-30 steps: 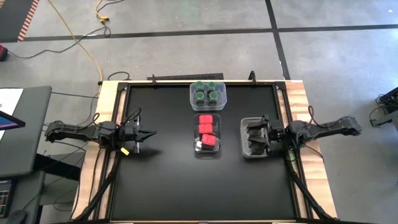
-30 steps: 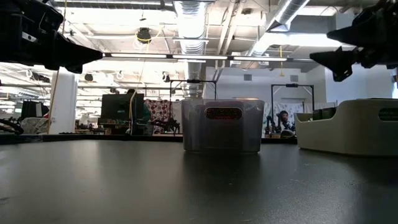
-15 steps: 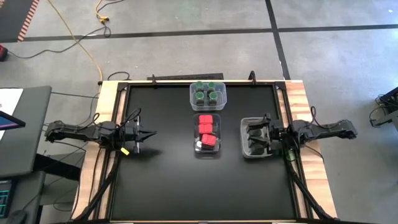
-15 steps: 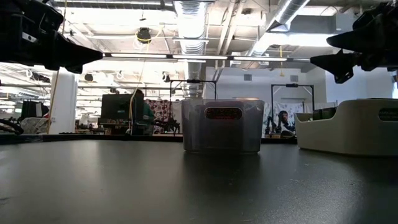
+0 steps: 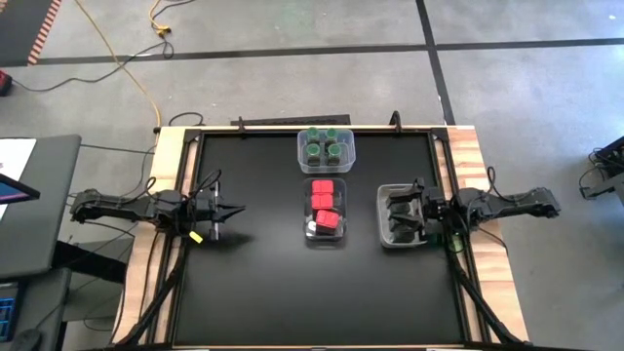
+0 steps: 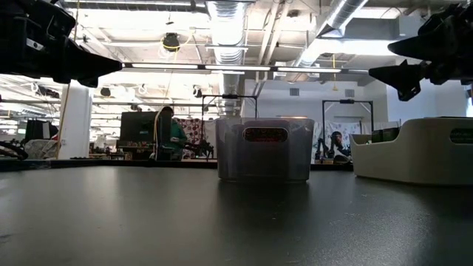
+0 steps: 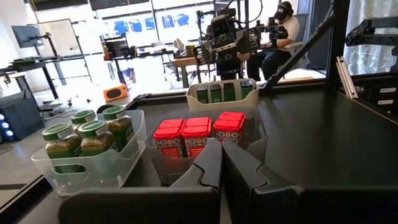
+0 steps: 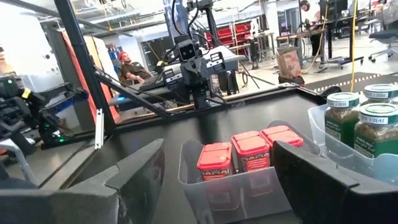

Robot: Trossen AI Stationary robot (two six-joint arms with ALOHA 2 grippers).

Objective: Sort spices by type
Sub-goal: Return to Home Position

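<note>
Right arm [image 5: 507, 203] has edged back, jaws spread; left arm [image 5: 127, 205] unmoved, jaws pressed together.

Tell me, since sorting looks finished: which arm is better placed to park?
Left, probably: the left gripper is shut over bare table, while the right gripper hangs open over the grey bin.

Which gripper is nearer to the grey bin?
Right. The right gripper hangs open over the grey bin; the left gripper is shut at the opposite side of the table.
</note>
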